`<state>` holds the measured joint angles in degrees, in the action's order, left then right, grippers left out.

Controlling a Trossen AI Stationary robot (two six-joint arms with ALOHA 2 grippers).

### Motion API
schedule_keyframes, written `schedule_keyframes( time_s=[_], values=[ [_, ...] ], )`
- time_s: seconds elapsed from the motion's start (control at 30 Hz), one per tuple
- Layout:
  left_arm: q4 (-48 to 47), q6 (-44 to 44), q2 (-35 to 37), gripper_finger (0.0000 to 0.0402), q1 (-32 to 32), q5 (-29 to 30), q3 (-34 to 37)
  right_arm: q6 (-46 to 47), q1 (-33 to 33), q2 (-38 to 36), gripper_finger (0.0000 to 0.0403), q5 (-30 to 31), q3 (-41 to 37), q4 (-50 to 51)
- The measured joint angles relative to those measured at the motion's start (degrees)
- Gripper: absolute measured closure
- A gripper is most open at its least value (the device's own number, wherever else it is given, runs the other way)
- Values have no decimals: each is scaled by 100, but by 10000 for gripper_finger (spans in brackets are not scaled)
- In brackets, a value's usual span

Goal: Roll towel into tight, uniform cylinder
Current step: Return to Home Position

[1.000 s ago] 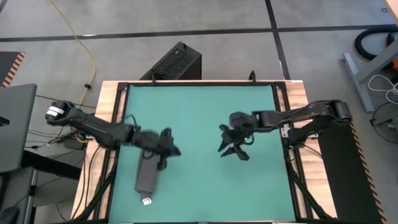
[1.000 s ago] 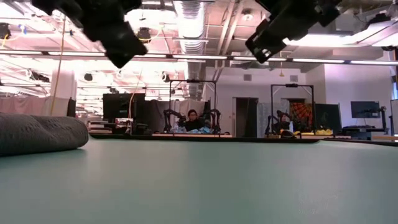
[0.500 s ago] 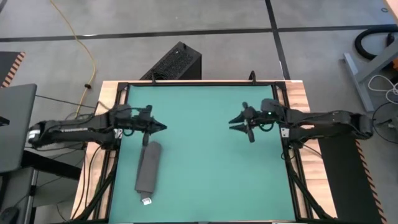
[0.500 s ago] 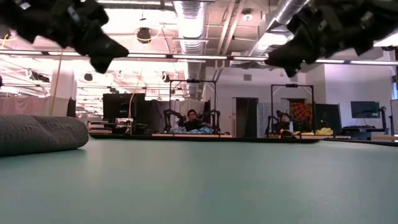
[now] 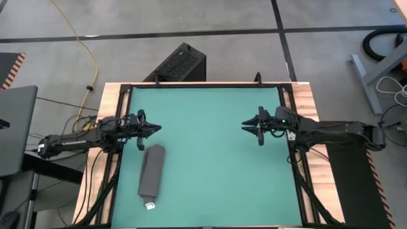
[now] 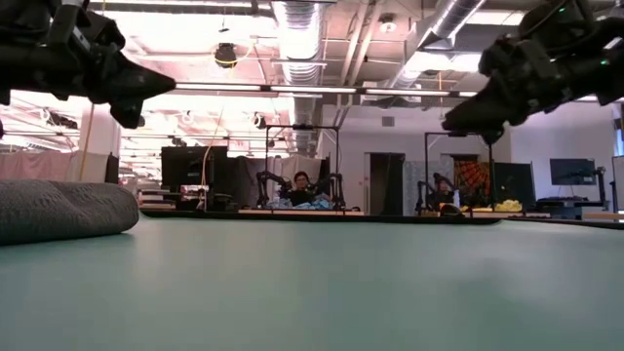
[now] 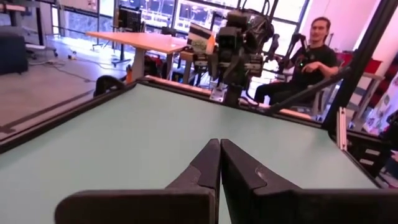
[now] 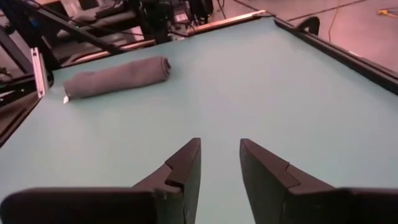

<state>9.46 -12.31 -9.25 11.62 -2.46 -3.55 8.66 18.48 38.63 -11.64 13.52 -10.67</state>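
The dark grey towel lies rolled into a cylinder on the green mat near its left edge, its white tag at the near end. It also shows in the right wrist view and the low view. My left gripper is shut, above the mat just beyond the roll's far end, touching nothing. My right gripper is open and empty at the mat's right side; it also shows in its wrist view.
A black box stands on the floor beyond the table's far edge. A person sits beyond the table's right side in the left wrist view. The mat's middle lies bare between the two arms.
My left gripper has risen and drawn back toward the table's left and far edge. My right gripper has drawn back toward the right edge. The rolled towel has stayed where it was.
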Motion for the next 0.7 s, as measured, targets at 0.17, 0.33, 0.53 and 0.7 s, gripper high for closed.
schedule_keyframes(
  time_s=[0.17,0.33,0.53,0.7],
  values=[
    [-484,4,440,401,0,15,0,-10,-7,-1117,275,340,0,1106],
    [-689,58,607,401,0,15,0,-4,-58,-2201,286,855,-45,1528],
    [-686,137,602,401,0,182,0,-5,-350,-2972,290,1339,-888,984],
    [-612,311,602,401,-1,168,0,-108,-452,-3444,290,1331,-1297,903]
  ],
)
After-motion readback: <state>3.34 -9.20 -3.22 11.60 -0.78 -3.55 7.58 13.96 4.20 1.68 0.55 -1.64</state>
